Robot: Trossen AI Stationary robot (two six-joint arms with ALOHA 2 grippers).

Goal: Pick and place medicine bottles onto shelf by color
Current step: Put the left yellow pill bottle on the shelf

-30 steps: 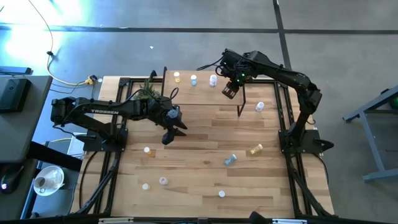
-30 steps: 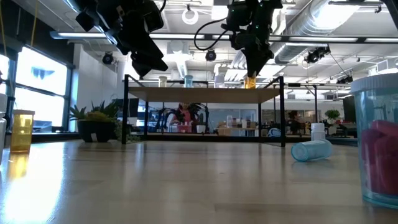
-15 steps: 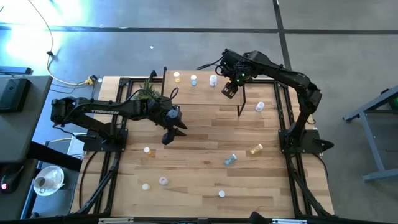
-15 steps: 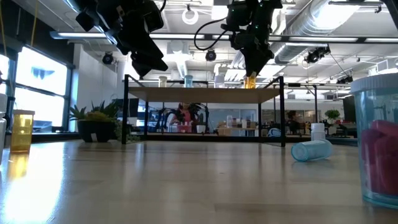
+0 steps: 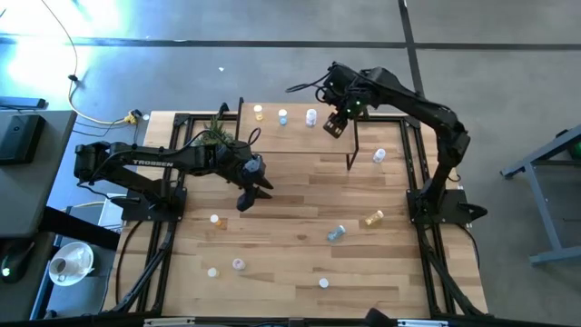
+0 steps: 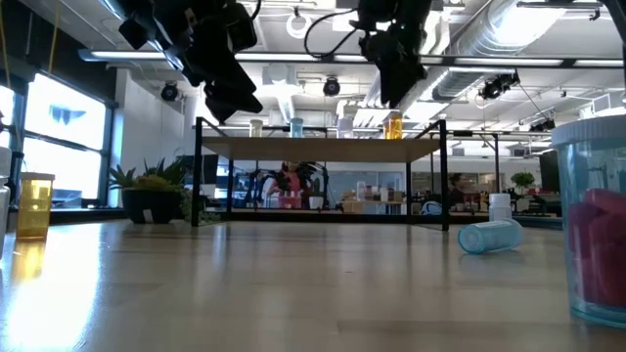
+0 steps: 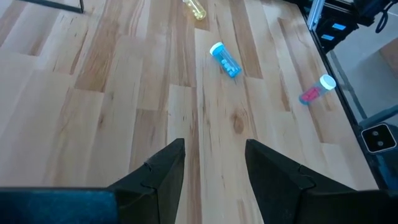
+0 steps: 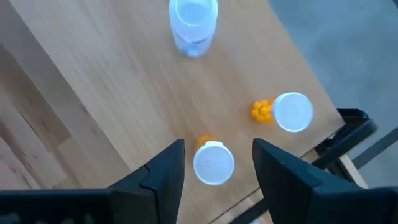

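Note:
The shelf (image 5: 295, 136) stands at the table's far middle with small white-capped bottles upright on its wood top. In the right wrist view these are two orange bottles (image 8: 213, 163) (image 8: 291, 112) and a clear white bottle (image 8: 193, 18). My right gripper (image 5: 334, 125) (image 8: 217, 146) is open and hovers above the nearer orange bottle (image 6: 393, 125), clear of it. My left gripper (image 5: 247, 195) (image 7: 214, 149) is open and empty, above the table's middle. Loose bottles lie on the table: a blue one (image 5: 336, 233) and a yellow one (image 5: 373, 218).
More bottles stand near the table's near edge (image 5: 217, 220) (image 5: 238, 264) (image 5: 323, 282), and a pale one (image 5: 378, 156) stands right of the shelf. A potted plant (image 5: 218, 134) stands left of the shelf. In the low view a bottle with pink contents (image 6: 597, 225) is close to the camera.
My right gripper has gone up and a little toward the table's far edge, away from the orange bottle. Its fingers reached down to that bottle before. The bottle stays upright on the shelf's right part. My left arm has kept still.

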